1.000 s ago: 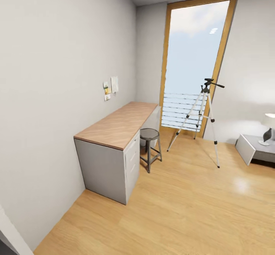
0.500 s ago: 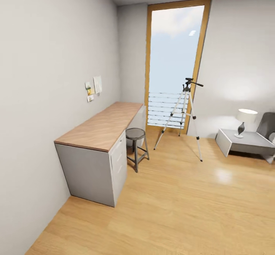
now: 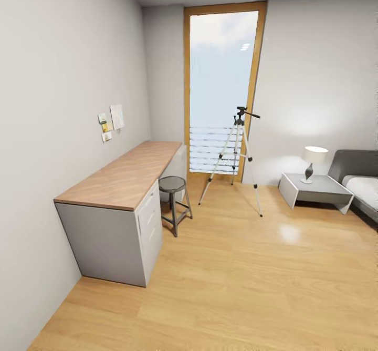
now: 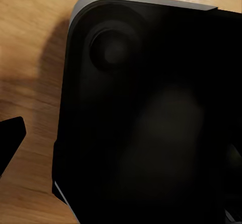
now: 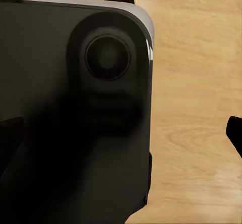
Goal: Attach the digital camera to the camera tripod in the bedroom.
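Head cam sits high and looks fwd and a bit down across the room. Near left it sees the desk (image 3: 118, 178) w/ the stool (image 3: 173, 185) beside it. Far in the middle is the tall window (image 3: 220, 85) w/ the camera tripod (image 3: 234, 151) just in front. Far right is the low table (image 3: 315, 189) and lamp (image 3: 313, 156). Wood floor (image 3: 247, 282) fills the near part. Left wrist cam looks straight down, very close to a dark rounded body (image 4: 151, 118) w/ wood floor (image 4: 25, 58) beside it. Right wrist cam does the same: dark body (image 5: 70, 108), floor (image 5: 196, 108). All 3 views share the wood floor.
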Robot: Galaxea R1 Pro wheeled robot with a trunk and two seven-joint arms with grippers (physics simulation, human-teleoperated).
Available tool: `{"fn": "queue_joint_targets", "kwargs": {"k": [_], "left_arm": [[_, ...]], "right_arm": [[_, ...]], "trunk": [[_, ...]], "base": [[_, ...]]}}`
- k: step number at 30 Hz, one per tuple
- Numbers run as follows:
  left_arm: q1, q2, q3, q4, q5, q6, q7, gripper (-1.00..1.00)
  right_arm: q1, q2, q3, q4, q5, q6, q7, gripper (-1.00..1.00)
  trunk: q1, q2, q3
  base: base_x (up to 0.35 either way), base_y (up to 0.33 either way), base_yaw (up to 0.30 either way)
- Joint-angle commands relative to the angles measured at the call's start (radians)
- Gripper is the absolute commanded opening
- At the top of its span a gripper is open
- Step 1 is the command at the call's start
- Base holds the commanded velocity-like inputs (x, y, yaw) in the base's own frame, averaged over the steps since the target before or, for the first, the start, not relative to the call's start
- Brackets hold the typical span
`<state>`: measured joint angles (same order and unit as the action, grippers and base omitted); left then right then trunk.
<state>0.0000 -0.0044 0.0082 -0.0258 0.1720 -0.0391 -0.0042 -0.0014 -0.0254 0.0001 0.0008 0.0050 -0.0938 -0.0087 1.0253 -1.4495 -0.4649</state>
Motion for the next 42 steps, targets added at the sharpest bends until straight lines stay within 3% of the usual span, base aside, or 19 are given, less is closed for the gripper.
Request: {"fn": "queue_joint_targets", "kwargs": {"k": [1, 12, 27, 42], "left_arm": [[0.000, 0.000, 0.000, 0.000, 0.007, -0.002, 0.000, 1.00], [0.000, 0.000, 0.001, 0.000, 0.008, -0.002, 0.000, 1.00], [0.000, 0.000, 0.000, 0.000, 0.008, -0.001, -0.001, 1.00], [0.000, 0.000, -0.003, 0.000, 0.005, 0.000, -0.005, 1.00]], "right_arm": [[0.000, 0.000, 0.000, 0.000, 0.000, -0.003, -0.001, 1.00], [0.000, -0.001, -0.003, 0.000, 0.000, -0.004, -0.002, 1.00], [0.000, 0.000, 0.001, 0.000, 0.001, -0.006, -0.002, 1.00], [0.000, 0.005, -0.002, 0.000, -0.002, -0.006, -0.002, 1.00]], "trunk": [[0.000, 0.000, -0.001], [0.000, 0.000, -0.001], [0.000, 0.000, -0.001], [0.000, 0.000, -0.001]], "base": [[-0.181, 0.015, -0.042], [-0.264, 0.126, -0.011], [-0.211, 0.270, -0.001], [-0.019, 0.265, -0.083]]}}
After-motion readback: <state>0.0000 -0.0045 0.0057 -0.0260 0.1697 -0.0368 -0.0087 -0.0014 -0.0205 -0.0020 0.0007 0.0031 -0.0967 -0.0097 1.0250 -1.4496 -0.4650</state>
